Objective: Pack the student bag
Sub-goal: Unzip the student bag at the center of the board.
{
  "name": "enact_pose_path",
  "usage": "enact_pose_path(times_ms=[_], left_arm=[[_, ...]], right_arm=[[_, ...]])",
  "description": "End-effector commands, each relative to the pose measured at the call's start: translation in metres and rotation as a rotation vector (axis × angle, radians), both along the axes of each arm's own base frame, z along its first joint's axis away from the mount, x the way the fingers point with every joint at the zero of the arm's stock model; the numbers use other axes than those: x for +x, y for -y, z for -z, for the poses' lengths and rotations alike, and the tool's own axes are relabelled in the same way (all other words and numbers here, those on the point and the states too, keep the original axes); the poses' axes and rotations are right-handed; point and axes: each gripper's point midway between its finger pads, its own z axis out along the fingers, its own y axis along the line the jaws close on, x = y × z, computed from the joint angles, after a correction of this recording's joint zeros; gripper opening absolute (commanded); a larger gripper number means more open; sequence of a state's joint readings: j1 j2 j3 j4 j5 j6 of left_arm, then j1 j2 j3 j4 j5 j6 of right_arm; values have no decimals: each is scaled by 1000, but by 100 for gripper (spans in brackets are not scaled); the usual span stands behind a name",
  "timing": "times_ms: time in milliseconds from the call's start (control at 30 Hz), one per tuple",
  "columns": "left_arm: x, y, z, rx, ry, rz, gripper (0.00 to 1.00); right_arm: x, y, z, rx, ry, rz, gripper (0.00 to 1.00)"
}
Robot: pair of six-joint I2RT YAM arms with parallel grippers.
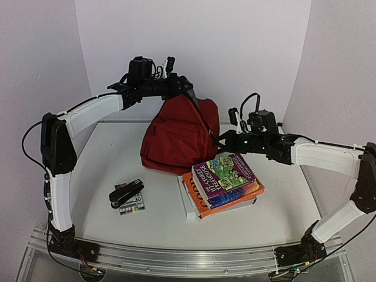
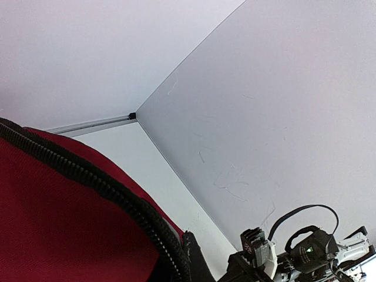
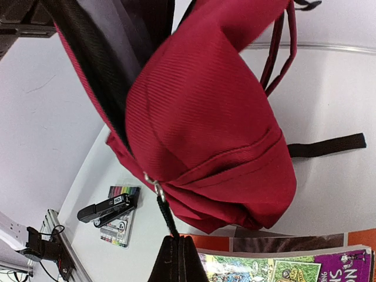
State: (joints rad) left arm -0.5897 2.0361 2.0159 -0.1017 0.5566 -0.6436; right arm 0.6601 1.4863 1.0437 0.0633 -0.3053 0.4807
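The student bag, a dark red backpack, stands at the middle back of the table, its top pulled up into a peak. My left gripper is at that peak and seems shut on the bag's top edge. Its wrist view shows the red fabric and black zipper teeth, not its fingers. My right gripper is at the bag's right side, shut on the black zipper pull cord. The cord is taut from the bag's zipper, which gapes open above.
A stack of books lies right of the bag, under my right gripper, and shows in the right wrist view. A black stapler lies on a marker pack at front left. White walls enclose the back and sides.
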Motion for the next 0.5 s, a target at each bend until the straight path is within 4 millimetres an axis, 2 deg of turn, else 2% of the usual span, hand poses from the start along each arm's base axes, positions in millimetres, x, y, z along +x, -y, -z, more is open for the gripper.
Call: enact_pose_path(times_ms=[0, 67, 100, 200, 300, 367, 467], left_arm=[[-14, -32, -107, -134, 314, -34, 0], [-22, -32, -107, -135, 328, -6, 0], [-28, -32, -103, -133, 331, 16, 0], [-46, -35, -80, -117, 320, 61, 0], [-69, -45, -49, -108, 304, 89, 0], [-84, -51, -33, -101, 291, 105, 0], [-103, -55, -12, -82, 252, 134, 0]], right_arm=[[-18, -2, 58, -72, -151, -34, 0], [-18, -4, 67, -83, -169, -38, 0], [-17, -4, 65, -80, -164, -38, 0], [-13, -5, 41, -54, -117, -27, 1], [-8, -3, 2, -20, -35, -8, 28], [-7, 2, -22, -17, 7, 9, 40], [3, 10, -55, -25, 97, 61, 64]])
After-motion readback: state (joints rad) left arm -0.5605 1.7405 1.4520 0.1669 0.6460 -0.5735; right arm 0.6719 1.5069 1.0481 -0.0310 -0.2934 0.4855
